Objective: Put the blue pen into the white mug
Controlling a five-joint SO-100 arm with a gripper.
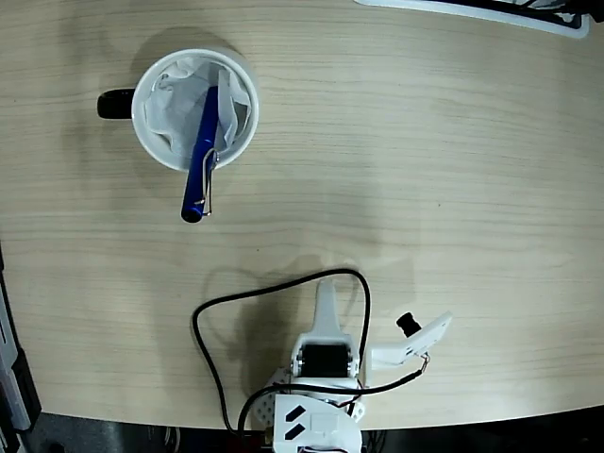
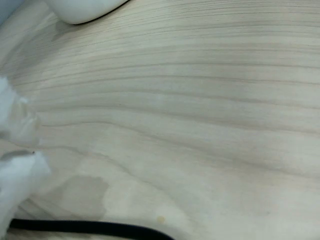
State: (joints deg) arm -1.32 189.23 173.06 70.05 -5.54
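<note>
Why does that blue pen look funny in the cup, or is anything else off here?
The blue pen isn't fully in the white mug. It leans on the crumpled paper, and its clip end pokes out over the rim above the table. Nothing looks spilled or broken. The pincer is well away from it.

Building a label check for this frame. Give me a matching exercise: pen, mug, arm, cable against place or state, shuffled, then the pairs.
Things:
1. pen
2. mug
3. arm
4. cable

Place or state, fixed view:
A. folded at the bottom edge, away from the mug
B. upper left of the table, black handle pointing left
C. leaning in the mug, clip end sticking out over the rim
D. black, looping over the table beside the arm

Pairs: 1-C, 2-B, 3-A, 4-D
</note>
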